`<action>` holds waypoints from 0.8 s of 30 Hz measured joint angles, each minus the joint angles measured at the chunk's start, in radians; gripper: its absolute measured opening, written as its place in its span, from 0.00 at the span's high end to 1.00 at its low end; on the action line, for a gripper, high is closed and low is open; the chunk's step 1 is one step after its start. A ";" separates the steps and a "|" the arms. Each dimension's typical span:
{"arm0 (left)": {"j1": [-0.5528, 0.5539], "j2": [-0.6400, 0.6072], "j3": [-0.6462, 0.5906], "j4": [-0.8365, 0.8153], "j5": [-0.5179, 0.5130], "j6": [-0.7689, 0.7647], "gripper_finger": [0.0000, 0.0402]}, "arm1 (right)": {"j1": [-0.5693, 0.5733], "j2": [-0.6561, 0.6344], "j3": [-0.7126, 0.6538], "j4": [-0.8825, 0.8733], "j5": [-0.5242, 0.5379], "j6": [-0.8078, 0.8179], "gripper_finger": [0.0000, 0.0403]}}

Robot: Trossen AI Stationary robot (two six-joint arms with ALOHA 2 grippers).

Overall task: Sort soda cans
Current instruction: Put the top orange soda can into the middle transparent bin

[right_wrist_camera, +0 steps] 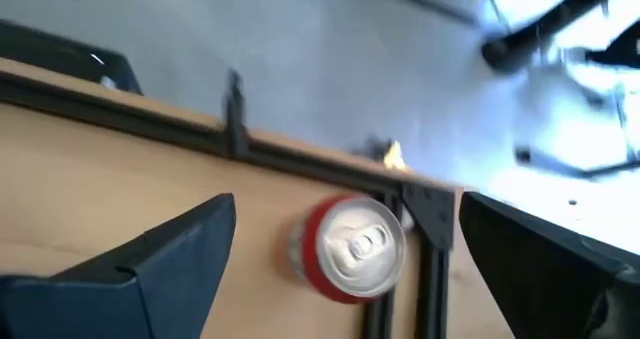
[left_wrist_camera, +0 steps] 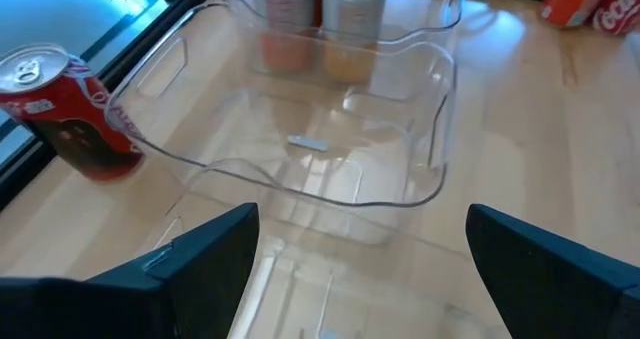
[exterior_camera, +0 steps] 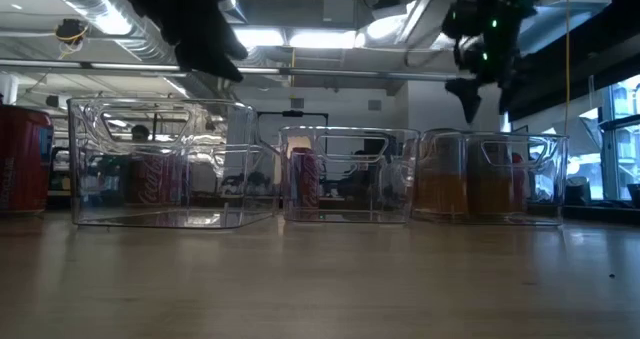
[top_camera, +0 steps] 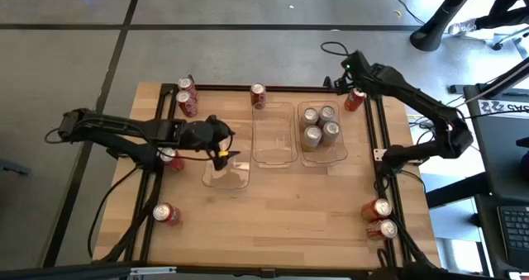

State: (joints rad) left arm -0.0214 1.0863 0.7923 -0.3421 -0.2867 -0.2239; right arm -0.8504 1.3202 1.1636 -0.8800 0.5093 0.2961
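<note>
Four gold cans (top_camera: 320, 125) stand in the right clear tray (top_camera: 341, 154). Red cans stand around the table's rim: two at the far left (top_camera: 187, 94), one (top_camera: 258, 96) behind the middle tray, others along the left and right edges. My left gripper (top_camera: 233, 154) (left_wrist_camera: 362, 219) hangs open and holds nothing above the left tray (top_camera: 226, 177), pointing toward the middle tray (left_wrist_camera: 300, 129). My right gripper (top_camera: 350, 78) (right_wrist_camera: 347, 204) is open above a red can (right_wrist_camera: 350, 249) (top_camera: 354, 99) at the far right corner, a finger on either side of it, apart from it.
The middle tray (top_camera: 274, 152) and left tray hold nothing. Red cans stand at the left edge (top_camera: 171, 158) (top_camera: 165, 214) and near right corner (top_camera: 380, 208) (top_camera: 385, 228). A black frame rail (right_wrist_camera: 230, 139) borders the table. Bare wood lies along the near side (top_camera: 281, 230).
</note>
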 joint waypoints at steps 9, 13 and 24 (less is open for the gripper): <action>0.003 0.000 0.000 -0.036 0.034 0.003 0.14 | -0.099 0.096 0.000 -0.055 -0.100 0.031 0.05; 0.003 0.000 0.000 -0.042 0.037 0.000 0.14 | -0.108 0.116 0.000 -0.051 -0.109 0.051 0.05; 0.003 0.000 0.000 -0.040 0.038 0.030 0.14 | -0.108 0.228 0.001 -0.062 -0.067 0.085 0.05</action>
State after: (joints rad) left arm -0.0189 1.0863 0.7921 -0.3817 -0.2489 -0.1937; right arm -0.9585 1.5484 1.1645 -0.9425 0.4423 0.3813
